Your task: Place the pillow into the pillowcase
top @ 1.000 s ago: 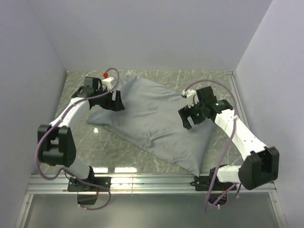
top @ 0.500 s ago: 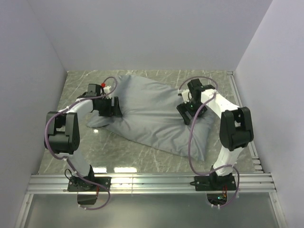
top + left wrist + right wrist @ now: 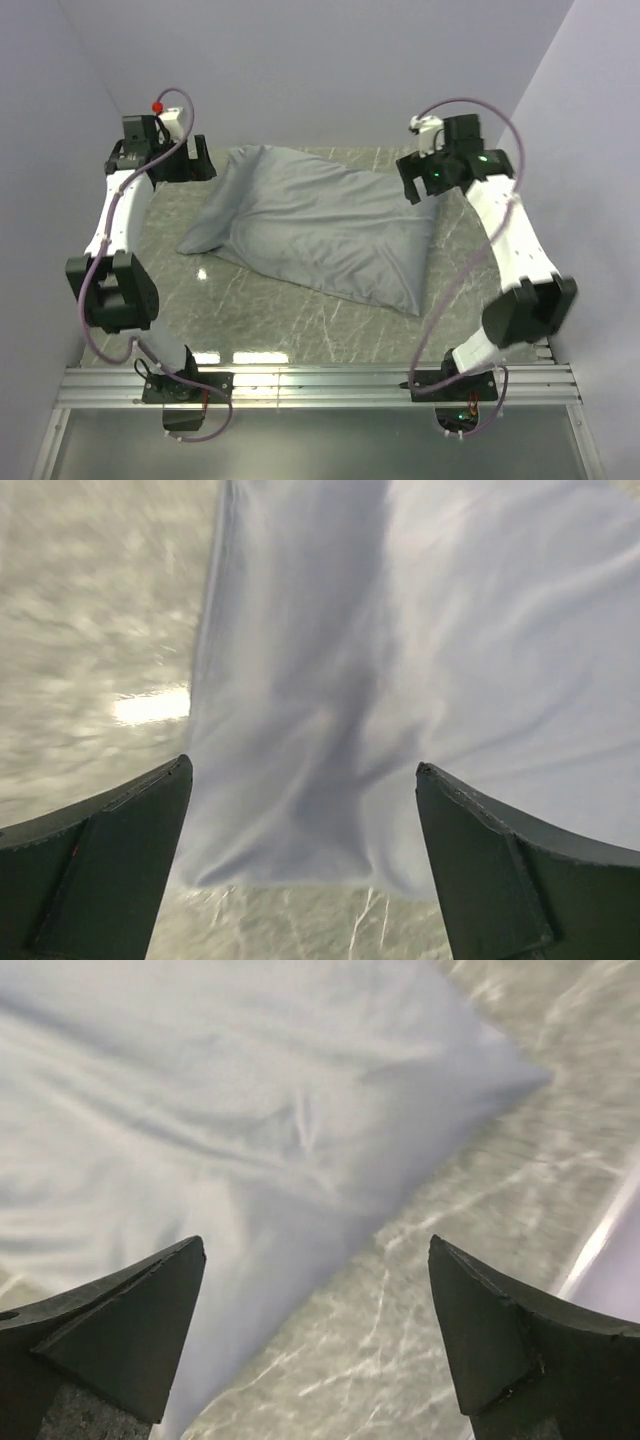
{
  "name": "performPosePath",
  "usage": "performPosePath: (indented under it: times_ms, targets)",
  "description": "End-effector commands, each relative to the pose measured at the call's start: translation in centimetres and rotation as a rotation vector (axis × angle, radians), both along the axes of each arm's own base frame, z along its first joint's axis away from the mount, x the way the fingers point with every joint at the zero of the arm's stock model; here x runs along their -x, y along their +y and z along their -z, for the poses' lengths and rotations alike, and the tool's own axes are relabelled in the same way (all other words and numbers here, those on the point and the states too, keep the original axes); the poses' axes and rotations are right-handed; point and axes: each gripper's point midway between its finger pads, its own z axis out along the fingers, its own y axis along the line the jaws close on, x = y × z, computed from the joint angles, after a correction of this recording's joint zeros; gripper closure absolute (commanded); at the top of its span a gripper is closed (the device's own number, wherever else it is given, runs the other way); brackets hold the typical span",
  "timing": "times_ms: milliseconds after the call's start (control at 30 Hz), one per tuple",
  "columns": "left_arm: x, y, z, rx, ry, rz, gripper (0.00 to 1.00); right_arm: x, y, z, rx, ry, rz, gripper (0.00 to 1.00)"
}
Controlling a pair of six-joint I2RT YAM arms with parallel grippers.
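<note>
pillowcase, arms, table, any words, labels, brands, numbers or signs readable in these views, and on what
No text can be read in any view.
The pillowcase: plain blue-grey cloth, no print or tag showing.
The left arm and the right arm: no legible marking; the right one shows only a small green light.
The table: marbled pattern, no writing.

Blue-grey pillowcase (image 3: 320, 225); grey-green veined marble table (image 3: 300, 325).

A wrinkled blue-grey soft fabric pillowcase (image 3: 315, 230) lies bulging on the grey marbled table (image 3: 300, 320) between both grippers' fingers, the left gripper (image 3: 195, 162) beside its far-left corner and the right gripper (image 3: 417, 188) over its far-right corner.
</note>
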Motion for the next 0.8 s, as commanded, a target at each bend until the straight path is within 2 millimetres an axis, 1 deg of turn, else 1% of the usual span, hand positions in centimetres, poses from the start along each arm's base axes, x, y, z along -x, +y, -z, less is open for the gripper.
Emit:
performPosePath:
  times_ms: [0, 33, 67, 100, 133, 167, 200, 233, 267, 300, 333, 367, 400, 433, 467, 500, 533, 567, 667, 767]
  targets:
    - [3.5, 0.5, -4.8, -0.083, -0.053, 0.008, 0.01, 4.9, 0.8, -5.5, -0.111, -0.066, -0.021, 0.0]
    - [4.8, 0.4, -5.5, -0.086, -0.076, 0.001, 0.01, 6.3, 0.7, -6.6, -0.137, -0.095, -0.008, 0.0]
    - [5.3, 0.5, -5.8, -0.09, -0.089, -0.011, 0.01, 7.5, 0.9, -5.5, -0.152, -0.065, -0.01, 0.0]
    - [5.8, 0.5, -6.1, -0.093, -0.107, -0.015, 0.01, 8.4, 0.7, -5.2, -0.162, -0.06, -0.003, 0.0]
    - [7.2, 0.4, -5.9, -0.099, -0.107, -0.01, 0.01, 9.5, 0.7, -5.7, -0.183, -0.092, 0.005, 0.0]
    - [7.8, 0.3, -5.6, -0.101, -0.108, -0.007, 0.01, 10.6, 0.6, -3.5, -0.187, -0.044, 0.014, 0.0]
    - [8.9, 0.3, -4.7, -0.105, -0.098, -0.014, 0.01, 11.3, 0.5, -2.8, -0.202, -0.04, 0.033, 0.0]
    - [9.5, 0.2, -4.1, -0.108, -0.087, -0.01, 0.01, 11.8, 0.3, -3.0, -0.216, -0.082, 0.04, 0.0]
    - [10.2, 0.2, -3.4, -0.106, -0.073, -0.01, 0.01, 12.6, 0.3, -0.7, -0.216, -0.041, 0.053, 0.0]
    - [10.8, 0.1, -2.8, -0.108, -0.065, -0.002, 0.01, 13.0, 0.2, 0.0, -0.221, -0.038, 0.059, 0.0]
    - [11.9, -0.1, -1.6, -0.12, -0.058, 0.014, 0.01, 13.2, 0.1, 0.0, -0.228, -0.076, 0.065, 0.0]
    - [12.5, 0.0, -0.9, -0.128, -0.055, 0.014, 0.01, 13.8, -0.2, 2.1, -0.213, -0.043, 0.083, 0.0]
    - [13.1, 0.2, -0.5, -0.142, -0.06, 0.012, 0.01, 13.8, -0.9, 2.6, -0.187, -0.06, 0.113, 0.0]
    - [14.2, 0.5, 0.4, -0.173, -0.065, 0.013, 0.01, 13.7, -1.3, 2.4, -0.177, -0.101, 0.12, 0.0]
    - [14.7, 0.7, 0.8, -0.193, -0.07, 0.011, 0.01, 14.2, -1.6, 3.4, -0.165, -0.092, 0.128, 0.0]
    - [15.2, 0.9, 1.1, -0.209, -0.075, 0.003, 0.01, 14.2, -1.9, 3.5, -0.154, -0.106, 0.143, 0.0]
    - [16.2, 1.1, 1.8, -0.233, -0.075, 0.01, 0.01, 14.3, -2.0, 3.3, -0.154, -0.126, 0.146, 0.0]
    - [16.6, 1.3, 2.1, -0.248, -0.072, 0.003, 0.01, 14.5, -2.1, 3.5, -0.153, -0.125, 0.147, 0.0]
    - [17.8, 1.2, 2.3, -0.264, -0.096, 0.016, 0.01, 14.5, -2.2, 3.2, -0.159, -0.142, 0.164, 0.0]
    - [18.0, 1.0, 0.9, -0.272, -0.149, 0.028, 0.01, 14.5, -2.6, 2.5, -0.16, -0.18, 0.189, 0.0]
